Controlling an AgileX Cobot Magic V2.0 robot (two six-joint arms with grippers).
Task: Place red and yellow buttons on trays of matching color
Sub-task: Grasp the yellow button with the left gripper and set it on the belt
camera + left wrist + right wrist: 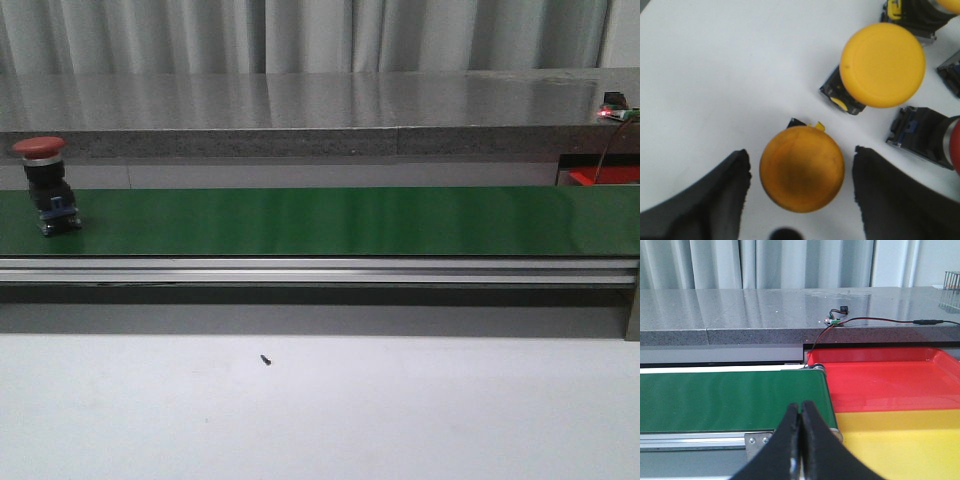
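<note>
Left gripper [801, 187] spread wide around yellow button [801, 168], not touching, right gripper [800, 432] closed empty, red button [45, 185] on belt [350, 220].

Red button [44, 185] upright on belt's left end; yellow buttons [802, 168] elsewhere; red tray [890, 385] adj. yellow tray [900, 440].
</note>
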